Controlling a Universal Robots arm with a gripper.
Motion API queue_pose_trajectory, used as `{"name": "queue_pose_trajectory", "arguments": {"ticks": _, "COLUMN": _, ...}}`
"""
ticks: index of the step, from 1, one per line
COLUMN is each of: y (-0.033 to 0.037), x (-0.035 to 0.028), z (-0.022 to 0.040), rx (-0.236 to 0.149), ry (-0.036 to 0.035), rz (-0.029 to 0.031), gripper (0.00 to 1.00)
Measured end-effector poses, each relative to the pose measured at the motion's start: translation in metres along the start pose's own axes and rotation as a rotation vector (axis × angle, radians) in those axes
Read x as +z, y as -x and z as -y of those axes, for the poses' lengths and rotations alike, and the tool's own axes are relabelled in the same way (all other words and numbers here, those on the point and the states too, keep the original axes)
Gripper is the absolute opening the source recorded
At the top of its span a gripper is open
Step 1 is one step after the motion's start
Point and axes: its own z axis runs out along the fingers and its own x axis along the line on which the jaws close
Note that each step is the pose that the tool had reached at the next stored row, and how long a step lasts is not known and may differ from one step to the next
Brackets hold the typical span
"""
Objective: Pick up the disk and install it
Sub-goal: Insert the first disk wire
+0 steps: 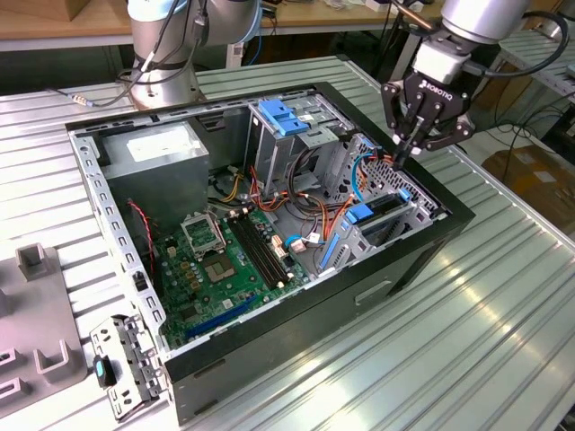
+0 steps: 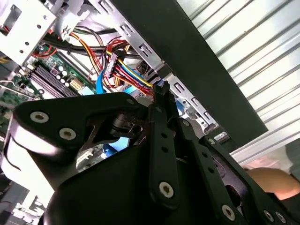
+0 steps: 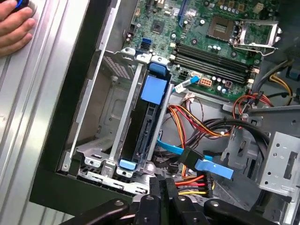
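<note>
Hovering over the computer case (image 1: 269,350), the gripper (image 1: 402,154) has its fingers nearly closed, holding some wires. The first wrist view shows the disk (image 3: 146,123) seated edge-on in the drive cage (image 3: 104,164), and a hand (image 3: 14,26) on the table (image 1: 467,323)

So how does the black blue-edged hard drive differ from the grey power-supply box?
The flat black hard drive stands on edge in a metal cage; the grey power-supply box is bulky and lies flat. The drive has blue plastic trim; the box has a white sticker. Both sit inside the open computer case.
</note>
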Motion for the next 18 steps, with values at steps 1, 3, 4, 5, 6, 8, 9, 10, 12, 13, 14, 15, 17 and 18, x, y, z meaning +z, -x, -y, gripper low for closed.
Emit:
{"name": "queue_pose_trajectory", "arguments": {"ticks": 1, "y": 0.0, "x": 0.0, "z": 0.0, "rx": 0.014, "ry": 0.0003, "rz": 0.0005, "gripper": 0.16}}
{"name": "queue_pose_trajectory", "arguments": {"ticks": 3, "y": 0.0, "x": 0.0, "z": 0.0, "rx": 0.046, "ry": 0.0011, "rz": 0.0013, "gripper": 0.16}}
{"name": "queue_pose_trajectory", "arguments": {"ticks": 4, "y": 0.0, "x": 0.0, "z": 0.0, "rx": 0.058, "ry": 0.0014, "rz": 0.0017, "gripper": 0.16}}
{"name": "queue_pose_trajectory", "arguments": {"ticks": 5, "y": 0.0, "x": 0.0, "z": 0.0, "rx": 0.067, "ry": 0.0017, "rz": 0.0019, "gripper": 0.16}}
{"name": "queue_pose_trajectory", "arguments": {"ticks": 6, "y": 0.0001, "x": 0.0, "z": -0.0004, "rx": 0.074, "ry": 0.0018, "rz": 0.0021, "gripper": 0.16}}
{"name": "queue_pose_trajectory", "arguments": {"ticks": 8, "y": 0.0003, "x": 0.0001, "z": -0.0012, "rx": 0.074, "ry": 0.0019, "rz": 0.0022, "gripper": 0.16}}
{"name": "queue_pose_trajectory", "arguments": {"ticks": 9, "y": 0.0004, "x": 0.0001, "z": -0.0014, "rx": 0.074, "ry": 0.0019, "rz": 0.0022, "gripper": 0.16}}
{"name": "queue_pose_trajectory", "arguments": {"ticks": 10, "y": 0.0004, "x": 0.0001, "z": -0.0015, "rx": 0.074, "ry": 0.0018, "rz": 0.0022, "gripper": 0.16}}
{"name": "queue_pose_trajectory", "arguments": {"ticks": 12, "y": 0.0005, "x": 0.0, "z": -0.0017, "rx": 0.074, "ry": 0.0019, "rz": 0.0021, "gripper": 0.16}}
{"name": "queue_pose_trajectory", "arguments": {"ticks": 13, "y": 0.0005, "x": 0.0001, "z": -0.0018, "rx": 0.075, "ry": 0.0019, "rz": 0.0022, "gripper": 0.16}}
{"name": "queue_pose_trajectory", "arguments": {"ticks": 14, "y": 0.0006, "x": 0.0001, "z": -0.0021, "rx": 0.079, "ry": 0.0019, "rz": 0.0022, "gripper": 0.16}}
{"name": "queue_pose_trajectory", "arguments": {"ticks": 15, "y": 0.0007, "x": 0.0001, "z": -0.0023, "rx": 0.099, "ry": 0.0025, "rz": 0.0028, "gripper": 0.16}}
{"name": "queue_pose_trajectory", "arguments": {"ticks": 17, "y": 0.0008, "x": 0.0006, "z": -0.0026, "rx": 0.151, "ry": 0.0038, "rz": 0.0044, "gripper": 0.16}}
{"name": "queue_pose_trajectory", "arguments": {"ticks": 18, "y": 0.001, "x": 0.0007, "z": -0.0036, "rx": 0.152, "ry": 0.0038, "rz": 0.0045, "gripper": 0.16}}
